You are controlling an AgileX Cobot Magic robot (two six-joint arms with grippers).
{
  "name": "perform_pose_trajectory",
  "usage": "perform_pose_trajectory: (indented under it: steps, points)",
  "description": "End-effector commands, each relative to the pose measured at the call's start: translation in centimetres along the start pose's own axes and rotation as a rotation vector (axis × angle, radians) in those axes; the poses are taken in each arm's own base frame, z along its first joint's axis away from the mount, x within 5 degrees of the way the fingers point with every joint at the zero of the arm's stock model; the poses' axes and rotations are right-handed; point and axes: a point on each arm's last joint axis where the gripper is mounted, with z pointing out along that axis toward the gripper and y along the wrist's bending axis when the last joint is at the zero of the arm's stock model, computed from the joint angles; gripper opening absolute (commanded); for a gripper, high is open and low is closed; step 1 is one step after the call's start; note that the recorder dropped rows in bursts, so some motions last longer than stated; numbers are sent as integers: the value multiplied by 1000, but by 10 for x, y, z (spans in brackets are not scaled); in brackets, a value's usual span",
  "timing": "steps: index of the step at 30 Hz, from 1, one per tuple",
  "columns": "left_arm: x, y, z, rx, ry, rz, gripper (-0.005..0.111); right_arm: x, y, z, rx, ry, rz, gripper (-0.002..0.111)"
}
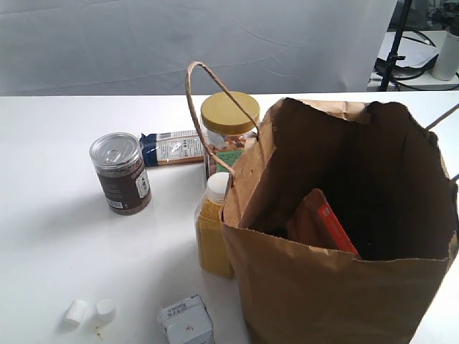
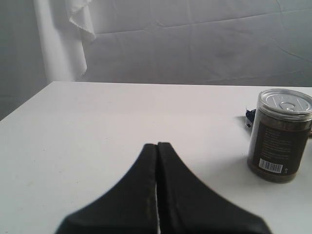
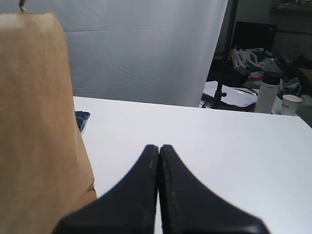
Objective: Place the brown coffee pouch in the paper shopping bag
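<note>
One paper shopping bag (image 1: 323, 301), open, fills right of exterior view | one brown coffee pouch (image 1: 315, 222) leans inside it, orange label showing | left of bag: one dark can (image 1: 120, 172), one blue-and-white packet (image 1: 172, 147), one yellow-lidded jar (image 1: 229, 118), one yellow bottle (image 1: 214, 233) | lower left: two small white caps (image 1: 77, 312), one carton (image 1: 185, 324) | left gripper (image 2: 157, 146) clenched, empty | right gripper (image 3: 159, 147) clenched, empty

two white caps (image 1: 76, 312) (image 1: 105, 309); one each of bag (image 1: 323, 294), pouch (image 1: 315, 222), can (image 1: 122, 175), jar (image 1: 229, 115), bottle (image 1: 214, 236), packet (image 1: 172, 148), carton (image 1: 186, 324).

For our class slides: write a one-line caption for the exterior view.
Brown coffee pouch inside the paper shopping bag; dark can and yellow-lidded jar outside on the table.
</note>
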Motion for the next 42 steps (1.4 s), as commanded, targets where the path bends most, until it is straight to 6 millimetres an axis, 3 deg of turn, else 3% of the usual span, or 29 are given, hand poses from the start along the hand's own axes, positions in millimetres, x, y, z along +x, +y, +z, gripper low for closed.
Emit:
perform_pose_trajectory:
  steps: [1,10,42]
  points:
    - [1,0,0,-4,-4,0,0,1,0,0,7,-4,-2,0]
    - [1,0,0,-4,-4,0,0,-1,-1,0,9,-25,135,0]
    - [1,0,0,-4,-4,0,0,-1,-4,0,54,-21,118,0]
